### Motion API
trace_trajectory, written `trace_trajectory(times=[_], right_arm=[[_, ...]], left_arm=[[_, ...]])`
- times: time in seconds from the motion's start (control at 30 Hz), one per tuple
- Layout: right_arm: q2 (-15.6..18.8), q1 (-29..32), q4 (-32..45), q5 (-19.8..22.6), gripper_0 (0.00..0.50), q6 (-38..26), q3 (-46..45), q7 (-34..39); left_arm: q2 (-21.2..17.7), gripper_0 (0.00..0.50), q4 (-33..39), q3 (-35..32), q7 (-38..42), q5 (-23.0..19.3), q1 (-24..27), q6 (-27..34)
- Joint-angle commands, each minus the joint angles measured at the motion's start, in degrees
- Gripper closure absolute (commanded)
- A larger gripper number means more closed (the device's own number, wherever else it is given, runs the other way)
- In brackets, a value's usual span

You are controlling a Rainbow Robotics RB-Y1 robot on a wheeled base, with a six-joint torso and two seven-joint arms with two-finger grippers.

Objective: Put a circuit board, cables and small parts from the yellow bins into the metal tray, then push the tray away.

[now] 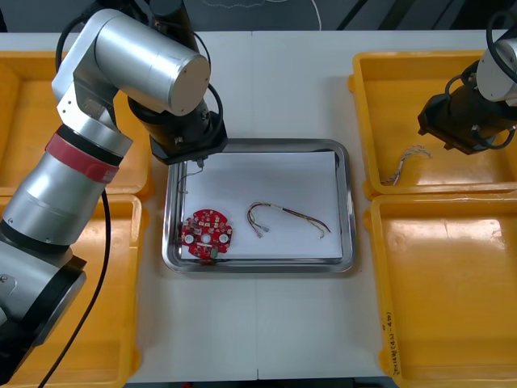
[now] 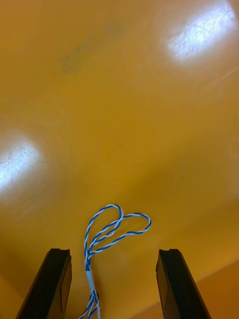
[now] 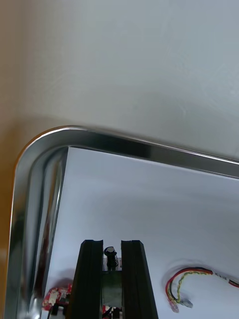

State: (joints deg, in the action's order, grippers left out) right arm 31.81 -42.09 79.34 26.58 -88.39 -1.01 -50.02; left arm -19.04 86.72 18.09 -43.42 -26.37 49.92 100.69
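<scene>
Left gripper [image 1: 196, 158] is at centre-left of the front view, over the metal tray's [image 1: 344, 202] upper left corner. In its wrist view the left gripper [image 3: 112, 242] has its fingers [image 3: 92, 269] almost pressed together, pinching the dark end of a thin wire between the tips. It's above the white tray floor, just inside the shiny rim of the tray [image 3: 124, 141], with bare table [image 3: 149, 60] beyond the rim.

The round red circuit board [image 1: 207, 234] lies flat in the tray's lower left part, below that gripper in the frame. An edge of the board [image 3: 56, 297] shows beside the left fingers. The red and yellow cable [image 1: 287, 217] lies curved in the tray's middle, apart from the board. One looped end of it [image 3: 186, 279] sits off to the other side of the fingers.

Right gripper [image 1: 457, 129] is at the upper right of the front view, over the upper right yellow bin [image 1: 404, 85]. Its wrist view shows the right gripper [image 2: 113, 251] with fingers [image 2: 59, 279] spread wide and gripping nothing. The twisted blue and white cable [image 2: 112, 229] lies on the bin floor [image 2: 124, 99] between them, closer to one finger. In the front view this cable [image 1: 405, 164] is in the bin's lower left part, just left of and below the gripper.

The tray sits mid-table [image 1: 283, 81] between the bins.
</scene>
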Motion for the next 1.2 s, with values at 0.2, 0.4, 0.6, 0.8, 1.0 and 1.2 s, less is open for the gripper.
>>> trace_trajectory(times=[0.2, 0.4, 0.6, 0.8, 1.0, 1.2], right_arm=[[-2.1, -1.2, -1.5, 1.4, 0.0, 1.3, 1.3, 4.9], [-2.7, -1.7, -3.6, 2.3, 0.001, 3.3, 1.3, 5.3], [-3.2, -1.8, -5.2, 2.7, 0.002, 5.3, 1.3, 5.5], [-3.4, -2.4, -7.4, 3.1, 0.003, 6.0, 1.3, 5.5], [-4.0, -3.5, -10.2, 3.4, 0.002, 6.5, 1.2, 5.6], [-4.0, -3.7, -10.6, 3.9, 0.23, 6.6, 1.3, 5.6]], left_arm=[[3.0, 0.5, -6.4, 2.4, -5.1, 0.4, 1.6, -6.7], [3.5, 0.5, -8.9, 4.2, -5.2, 0.3, 1.6, -8.8], [3.5, 0.5, -9.7, 5.2, -5.0, 0.1, 1.6, -9.8], [3.5, 0.436, -9.7, 5.2, -5.1, -0.1, 1.5, -9.8], [3.5, 0.01, -9.7, 5.2, -4.8, -0.1, 1.5, -9.7], [3.4, 0.0, -9.1, 5.0, -4.8, -0.2, 1.6, -9.4]])
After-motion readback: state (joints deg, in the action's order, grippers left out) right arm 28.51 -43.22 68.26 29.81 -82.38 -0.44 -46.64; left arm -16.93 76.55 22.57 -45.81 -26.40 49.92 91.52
